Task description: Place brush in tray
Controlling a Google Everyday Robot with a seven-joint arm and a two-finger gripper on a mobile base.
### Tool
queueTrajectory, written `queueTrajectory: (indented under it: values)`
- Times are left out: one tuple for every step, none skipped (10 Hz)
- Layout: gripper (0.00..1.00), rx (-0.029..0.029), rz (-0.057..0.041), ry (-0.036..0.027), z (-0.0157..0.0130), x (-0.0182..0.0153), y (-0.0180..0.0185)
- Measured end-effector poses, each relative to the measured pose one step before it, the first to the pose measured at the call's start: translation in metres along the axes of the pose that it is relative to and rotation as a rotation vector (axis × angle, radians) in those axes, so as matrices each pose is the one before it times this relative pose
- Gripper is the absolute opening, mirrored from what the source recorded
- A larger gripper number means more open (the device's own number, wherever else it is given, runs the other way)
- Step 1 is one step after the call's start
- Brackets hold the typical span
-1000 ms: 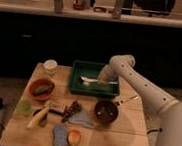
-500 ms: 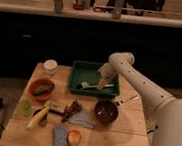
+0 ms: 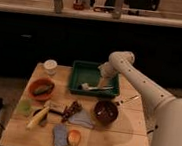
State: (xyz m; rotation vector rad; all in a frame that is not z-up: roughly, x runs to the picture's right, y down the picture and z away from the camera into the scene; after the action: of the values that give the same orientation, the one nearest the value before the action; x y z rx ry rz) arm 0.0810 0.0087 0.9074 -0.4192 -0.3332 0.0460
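The dark green tray (image 3: 79, 72) stands at the back middle of the wooden table. The slim white brush (image 3: 96, 89) lies low along the tray's front part, with its pale head (image 3: 85, 87) to the left and its handle running right. My gripper (image 3: 103, 83) reaches down from the white arm (image 3: 134, 78) on the right. It is open above the brush handle, over the tray. I cannot tell whether the brush rests on the tray floor.
A brown bowl (image 3: 105, 111) and a thin dark-handled utensil (image 3: 127, 99) sit just in front of the tray. An orange bowl (image 3: 42, 89), a white cup (image 3: 50, 66) and a yellow-white banana-like item (image 3: 37, 118) are at the left. A blue sponge (image 3: 60, 135) and an orange ball (image 3: 75, 137) are near the front edge.
The gripper has stayed roughly in place. The brush now sits lower in the tray.
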Motion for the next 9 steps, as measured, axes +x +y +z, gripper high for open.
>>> queueTrajectory:
  values:
    - [0.8, 0.00185, -0.00068, 0.00018, -0.00208, 0.00005, 0.00007]
    - [0.8, 0.00083, -0.00017, 0.00079, -0.00121, 0.00044, 0.00011]
    - [0.8, 0.00081, -0.00022, -0.00065, -0.00121, -0.00009, 0.00029]
    - [0.8, 0.00153, -0.00073, -0.00002, -0.00188, 0.0001, 0.00036]
    - [0.8, 0.00081, -0.00035, 0.0006, -0.001, 0.00014, -0.00008]
    - [0.8, 0.00001, -0.00108, 0.00056, -0.00058, -0.0003, 0.00008]
    - [0.8, 0.00075, 0.00133, 0.00069, -0.00128, 0.00108, 0.00046]
    - [0.8, 0.00159, 0.00325, -0.0017, -0.00102, 0.00115, 0.00049]
    - [0.8, 0.00105, 0.00175, -0.00189, -0.00065, 0.00031, 0.0002]
